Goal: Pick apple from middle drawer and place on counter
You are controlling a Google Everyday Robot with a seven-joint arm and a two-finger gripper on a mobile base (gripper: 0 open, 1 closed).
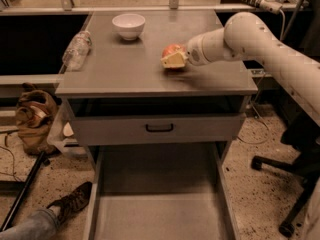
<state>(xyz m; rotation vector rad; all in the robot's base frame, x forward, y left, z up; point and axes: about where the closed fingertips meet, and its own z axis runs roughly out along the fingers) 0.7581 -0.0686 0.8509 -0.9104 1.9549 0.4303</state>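
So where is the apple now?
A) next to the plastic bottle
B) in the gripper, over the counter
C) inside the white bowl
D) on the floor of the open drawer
B: the gripper holds the apple low over the right part of the counter, away from the middle drawer.

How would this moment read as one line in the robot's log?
tool: shut on apple, low over counter | apple: held, not yet released | middle drawer: open | bowl, bottle: on counter
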